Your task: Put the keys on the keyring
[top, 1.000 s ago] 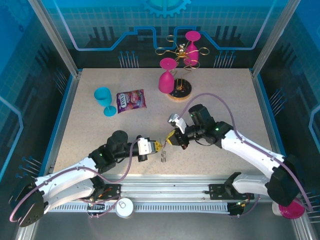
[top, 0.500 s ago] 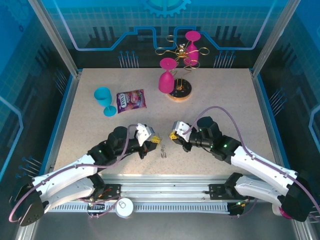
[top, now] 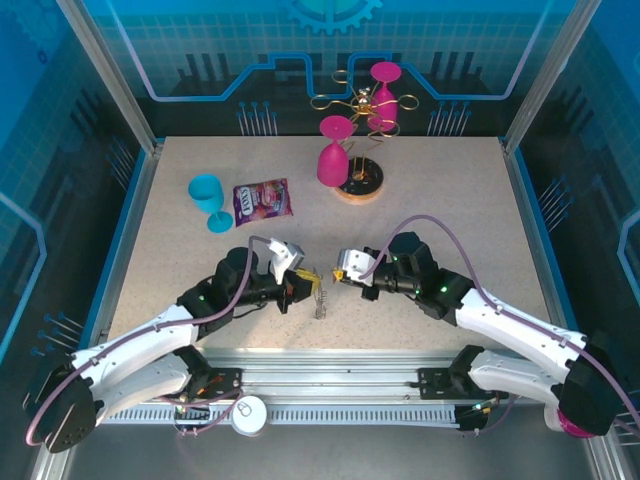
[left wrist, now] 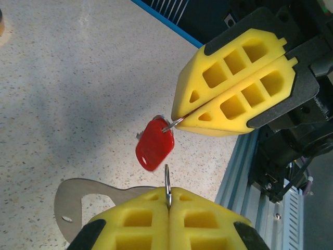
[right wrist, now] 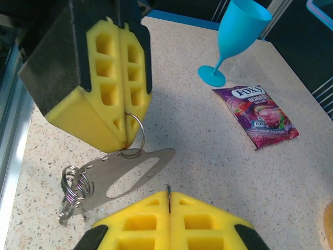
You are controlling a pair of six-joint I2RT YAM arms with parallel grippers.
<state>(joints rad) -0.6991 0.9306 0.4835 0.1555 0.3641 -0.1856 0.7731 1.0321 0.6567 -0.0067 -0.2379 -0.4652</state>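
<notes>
A blue cup (top: 207, 198) stands near the bench's (top: 450, 210) left edge, a candy bag (top: 262, 202) just beside it. 2 inverted pink glasses (top: 334, 157) are at the rack (top: 361, 182) by the far edge.

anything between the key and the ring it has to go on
Nothing visible. The key, pinched in the right gripper, hangs just off the wire ring that the left gripper clamps, with bare air between them. The left fingers do cover part of that ring, leaving an arc free.

The tiny red-headed key (left wrist: 154, 145) hangs tilted, lifted at near centre, just beside the flat grey oval keyring (right wrist: 127, 174) hanging from one thin wire ring.
</notes>
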